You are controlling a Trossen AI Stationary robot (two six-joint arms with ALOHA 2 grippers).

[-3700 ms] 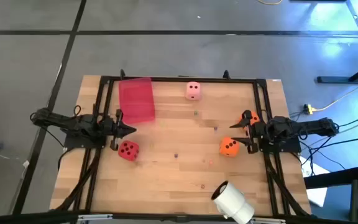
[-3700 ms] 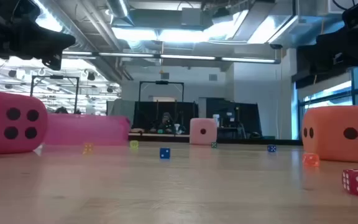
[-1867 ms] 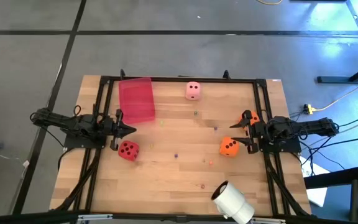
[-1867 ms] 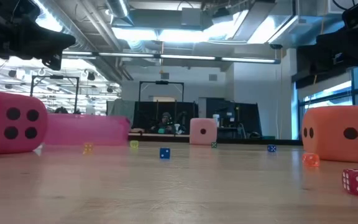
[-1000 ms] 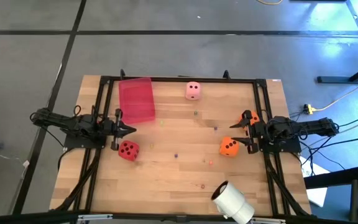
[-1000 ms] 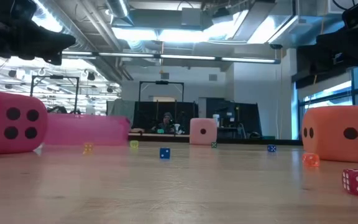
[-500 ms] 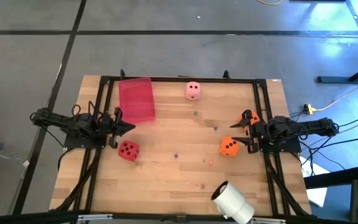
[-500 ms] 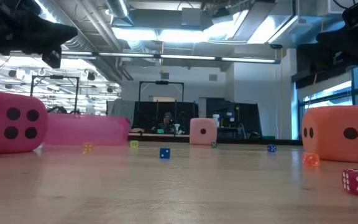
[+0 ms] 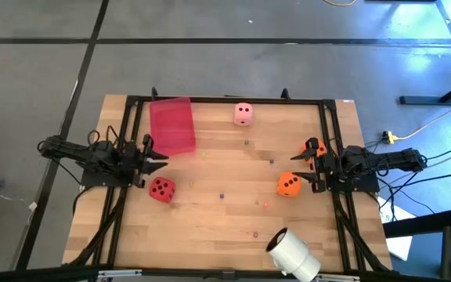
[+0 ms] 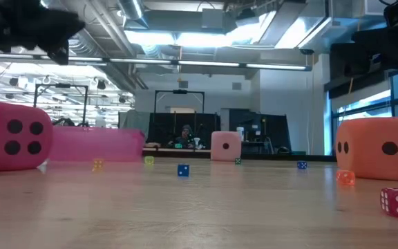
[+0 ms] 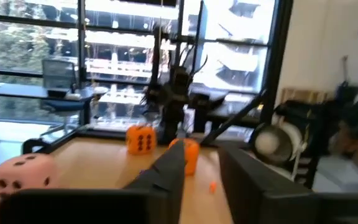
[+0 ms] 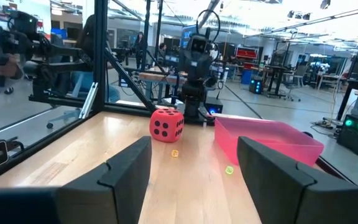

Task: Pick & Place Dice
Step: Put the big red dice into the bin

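Observation:
Four dice rest flat on the wooden table point(image 9: 210, 219): a red one point(image 9: 161, 189) at the left, a pale pink one point(image 9: 243, 114) at the far edge, an orange one point(image 9: 289, 185) at the right, and a second orange one point(image 9: 315, 147) partly under the right arm. My left gripper point(image 9: 161, 160) hovers just beyond the red die, toward the far edge; the left wrist view shows its fingers point(image 11: 197, 155) a little apart and empty. My right gripper point(image 9: 294, 167) hangs open between the two orange dice, with nothing between its fingers point(image 12: 194, 146).
A flat translucent red tray point(image 9: 172, 127) lies at the far left. A white roll point(image 9: 294, 253) lies near the front right edge. Several tiny coloured dice are scattered mid-table, among them a blue one point(image 10: 183, 170). A black frame point(image 9: 225, 99) runs around the work area.
My left gripper has risen a little, rolled about its own axis, and its fingers have parted slightly. The dice have stayed where they were.

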